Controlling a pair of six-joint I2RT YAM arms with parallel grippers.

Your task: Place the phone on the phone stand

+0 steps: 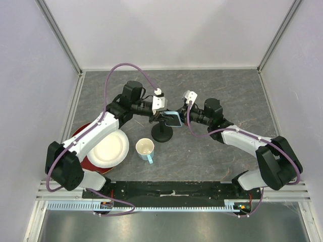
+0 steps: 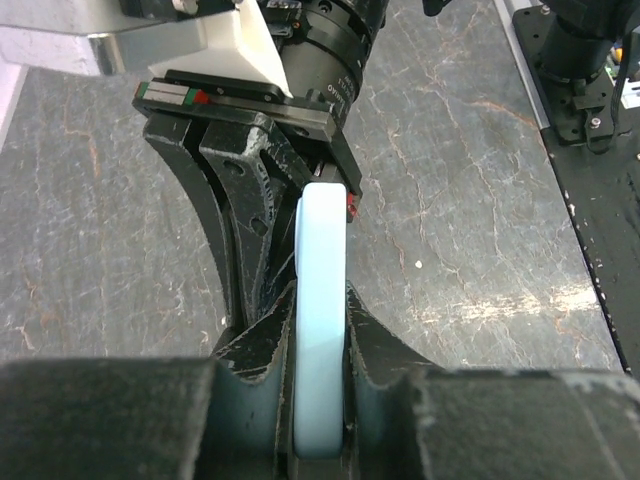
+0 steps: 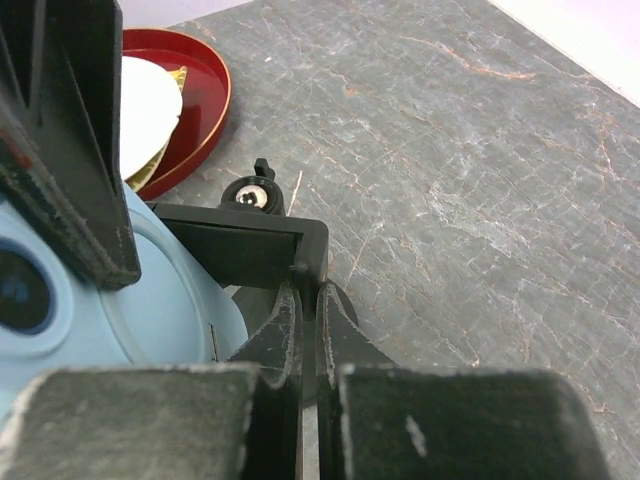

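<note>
From my station I see the small black phone stand with a round disc base and a thin post [image 1: 162,136]. It is upright on the grey marble-patterned surface [image 1: 227,91], and both arms meet just above it. The flat rectangular phone in a light blue case [image 1: 173,119] is in the air at the top of the stand, a little to its right; if it touches the holder, I cannot tell. The left hand [image 1: 161,117] reaches in from the left of the stand and is closed on the phone: in its wrist view the light blue edge [image 2: 320,330] sits tight between the two black fingers. The right hand [image 1: 180,121] reaches in from the right of the stand. Its fingers [image 3: 280,350] are drawn almost together, with only a thin slit between them, just beside the black plate of the stand's holder [image 3: 240,245]. I cannot tell if they pinch anything. On the near left of the stand is a white cup with a light blue handle [image 1: 145,147]. Further left of the stand a white paper plate [image 1: 108,148] lies on a round red tray [image 1: 91,165].
</note>
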